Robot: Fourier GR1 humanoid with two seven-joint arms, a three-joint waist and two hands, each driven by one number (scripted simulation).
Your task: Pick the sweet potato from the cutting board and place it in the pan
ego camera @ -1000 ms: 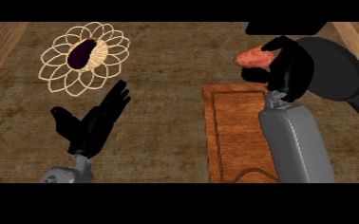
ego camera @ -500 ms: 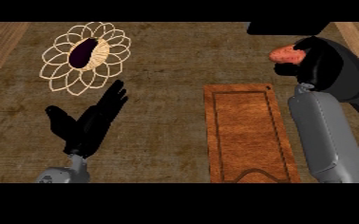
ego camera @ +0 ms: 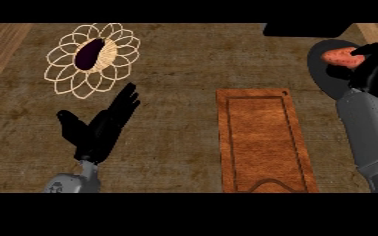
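While the robot's right hand [ego camera: 367, 75] sits over the dark grey round pan [ego camera: 320, 78] at the view's right edge, it has the orange-pink sweet potato [ego camera: 338, 57]. Black fingers curl over the potato's right end; the left end sticks out free. Only part of that hand is in frame, so I can't tell how far the fingers wrap.

The potato is over the pan's upper part, well apart from the long orange-brown wooden cutting board [ego camera: 262, 140], which has nothing on it. Touching the pan floor or hanging above it: can't tell from this angle.

Left hand [ego camera: 100, 126] is open, fingers straight and up, holding nothing, resting at lower left over the brown counter [ego camera: 184, 100].

Risks, my read:
- Grip is on one end only, so on release the free end could swing down and the potato roll. It's rounded and tapered, so it would curve toward the rim.
- Release point looks nearer the pan's middle than its left rim. Let go there and it may still catch the rim and tip out onto the counter.
- The hand and the frame edge cut off the pan's right side, so clearance there is unknown.

Orientation: long axis runs roughly left-right across the view. The tapered free tip points to the view's left; the other end is buried in the hand.

Not involved: cream petal-edged plate [ego camera: 111, 60] with a dark purple eggplant [ego camera: 89, 54], upper left.
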